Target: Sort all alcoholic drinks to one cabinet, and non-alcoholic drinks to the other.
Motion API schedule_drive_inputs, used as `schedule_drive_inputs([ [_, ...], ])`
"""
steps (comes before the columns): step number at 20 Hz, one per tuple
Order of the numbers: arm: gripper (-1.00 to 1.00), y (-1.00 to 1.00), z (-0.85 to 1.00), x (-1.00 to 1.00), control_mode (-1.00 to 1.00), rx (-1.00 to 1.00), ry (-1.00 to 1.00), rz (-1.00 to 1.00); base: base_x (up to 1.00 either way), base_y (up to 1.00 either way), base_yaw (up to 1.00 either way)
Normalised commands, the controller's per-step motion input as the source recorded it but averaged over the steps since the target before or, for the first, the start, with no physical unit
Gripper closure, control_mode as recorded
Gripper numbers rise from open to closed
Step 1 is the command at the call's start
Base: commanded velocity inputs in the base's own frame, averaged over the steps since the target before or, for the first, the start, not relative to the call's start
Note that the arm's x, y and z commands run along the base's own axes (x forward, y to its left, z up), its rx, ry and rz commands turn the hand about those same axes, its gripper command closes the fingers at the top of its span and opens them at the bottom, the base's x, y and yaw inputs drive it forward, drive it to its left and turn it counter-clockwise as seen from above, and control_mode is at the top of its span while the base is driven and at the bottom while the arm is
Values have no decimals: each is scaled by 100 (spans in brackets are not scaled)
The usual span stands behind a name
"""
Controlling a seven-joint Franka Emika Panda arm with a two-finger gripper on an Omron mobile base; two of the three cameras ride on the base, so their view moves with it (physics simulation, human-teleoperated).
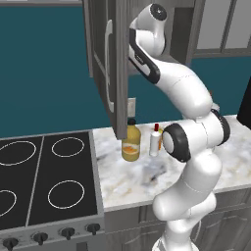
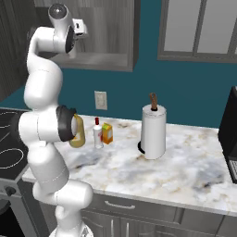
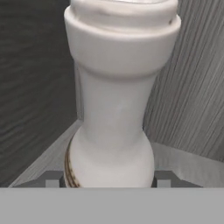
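Dark fingertips (image 3: 158, 178) of our gripper (image 3: 107, 179) clasp one white, narrow-necked ceramic bottle (image 3: 114, 109) inside the grey wood cabinet (image 3: 39, 87). Below, on the marble counter (image 2: 185, 171), we count three drinks: amber jug (image 1: 130, 143), white red-capped bottle (image 2: 97, 133), orange carton (image 2: 107, 133).

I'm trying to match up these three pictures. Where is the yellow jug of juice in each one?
Left base view: the yellow jug stands on the counter below the open cabinet door, left of the small white bottle.
Right base view: the jug peeks out behind the arm, left of the same bottle.
Hand view: it is not there.
Shared landmark: the small white bottle.
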Motion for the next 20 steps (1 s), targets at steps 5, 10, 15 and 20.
schedule_drive_inputs([
  [5,100,16,-23,35,-100,-2,0,0,0,0,0],
  [10,100,12,-26,34,-100,-3,1,0,0,0,0],
  [15,100,4,-20,38,-100,-3,0,0,0,0,0],
  [20,-100,0,-34,25,-100,0,1,0,0,0,0],
])
